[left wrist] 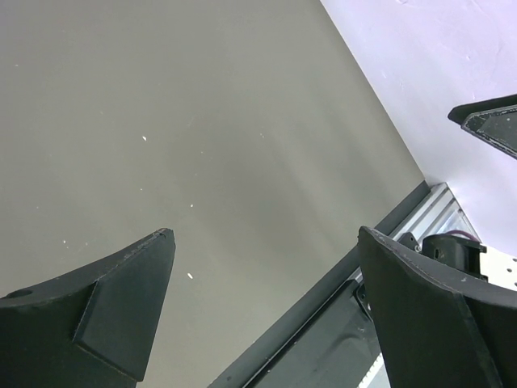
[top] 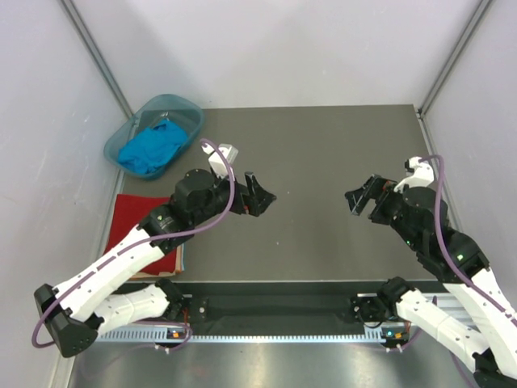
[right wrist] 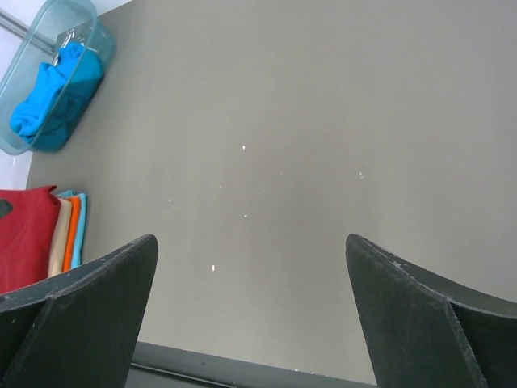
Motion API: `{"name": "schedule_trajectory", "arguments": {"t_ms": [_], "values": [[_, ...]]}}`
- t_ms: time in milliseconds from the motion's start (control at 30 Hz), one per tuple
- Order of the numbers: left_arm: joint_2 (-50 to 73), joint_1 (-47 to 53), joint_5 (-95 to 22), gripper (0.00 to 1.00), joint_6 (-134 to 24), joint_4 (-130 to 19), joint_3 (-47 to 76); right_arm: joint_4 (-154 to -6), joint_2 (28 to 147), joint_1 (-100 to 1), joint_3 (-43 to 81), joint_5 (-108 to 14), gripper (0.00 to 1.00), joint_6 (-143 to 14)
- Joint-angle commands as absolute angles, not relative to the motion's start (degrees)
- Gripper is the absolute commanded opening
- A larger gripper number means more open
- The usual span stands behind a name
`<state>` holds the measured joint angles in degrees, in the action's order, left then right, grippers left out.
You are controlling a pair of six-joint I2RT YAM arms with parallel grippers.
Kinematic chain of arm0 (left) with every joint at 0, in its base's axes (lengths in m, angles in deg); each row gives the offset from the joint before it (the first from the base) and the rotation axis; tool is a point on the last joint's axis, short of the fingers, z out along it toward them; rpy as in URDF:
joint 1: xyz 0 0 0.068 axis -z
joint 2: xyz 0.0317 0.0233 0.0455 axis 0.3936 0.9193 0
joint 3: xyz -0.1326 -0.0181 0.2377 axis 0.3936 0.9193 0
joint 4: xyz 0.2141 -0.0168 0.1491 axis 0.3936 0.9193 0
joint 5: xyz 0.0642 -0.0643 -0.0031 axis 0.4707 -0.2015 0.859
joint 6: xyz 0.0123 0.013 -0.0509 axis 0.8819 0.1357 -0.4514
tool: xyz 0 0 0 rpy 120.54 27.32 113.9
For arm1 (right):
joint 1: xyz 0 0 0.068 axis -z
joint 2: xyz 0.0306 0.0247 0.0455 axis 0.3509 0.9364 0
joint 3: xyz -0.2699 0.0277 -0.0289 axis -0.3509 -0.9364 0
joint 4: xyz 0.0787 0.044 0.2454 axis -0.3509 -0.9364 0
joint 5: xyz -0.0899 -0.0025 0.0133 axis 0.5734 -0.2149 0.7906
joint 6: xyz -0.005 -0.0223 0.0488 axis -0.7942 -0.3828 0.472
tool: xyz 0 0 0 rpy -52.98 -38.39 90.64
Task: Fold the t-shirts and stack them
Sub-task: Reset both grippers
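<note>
The left fingers (top: 262,196) and the right fingers (top: 363,196) hang above the middle of the bench (top: 315,153), facing each other and well apart. Both pairs are spread wide and hold nothing; each wrist view shows only bare grey surface between the tips.

At the bench's left edge, partly under the left arm, lies a folded stack with the deep red t-shirt (right wrist: 24,234) on top. The right wrist view shows the edges beneath it: a tan layer (right wrist: 58,236), an orange one (right wrist: 72,230) and a pale blue one (right wrist: 79,230).

Beyond the stack, in the far left corner, stands the translucent teal basin (top: 115,144), and in it the bright blue t-shirt (top: 149,148), crumpled in a heap — by the look of it, the one left to fold.

It should handle as light, limp cloth: no stiffness, apt to drape, bunch and drag where it hangs. A raised fold at the top of the heap looks the easiest first pinch to draw it out. The basin seems light too, and could slide or tip if cloth catches its rim. Once the shirt is on the bench, the shoulders or hem corners — one per arm — would spread it best.
</note>
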<state>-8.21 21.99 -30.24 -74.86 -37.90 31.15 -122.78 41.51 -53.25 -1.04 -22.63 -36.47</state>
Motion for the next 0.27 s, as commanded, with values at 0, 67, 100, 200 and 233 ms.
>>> {"name": "schedule_trajectory", "arguments": {"t_ms": [0,67,100,200,233], "values": [[-10.0,22.0,-30.4,0.99,-75.4,-41.5,31.8,-122.9,40.8,-52.5,-0.6,-21.5,1.0,-36.5],[-10.4,21.9,-30.4,0.99,-75.6,-41.8,31.9,-123.0,40.7,-52.5,-0.6,-21.3,1.0,-36.6],[-10.5,22.0,-30.6,0.99,-75.8,-41.8,31.9,-122.8,40.5,-52.5,-0.7,-21.4,1.0,-36.8],[-10.7,21.9,-30.5,0.98,-75.9,-42.1,31.9,-122.5,40.0,-52.5,-0.7,-21.3,1.0,-37.1],[-10.8,22.0,-30.4,0.98,-75.9,-42.3,31.9,-122.3,39.7,-52.5,-0.8,-21.5,1.0,-37.6]]}}
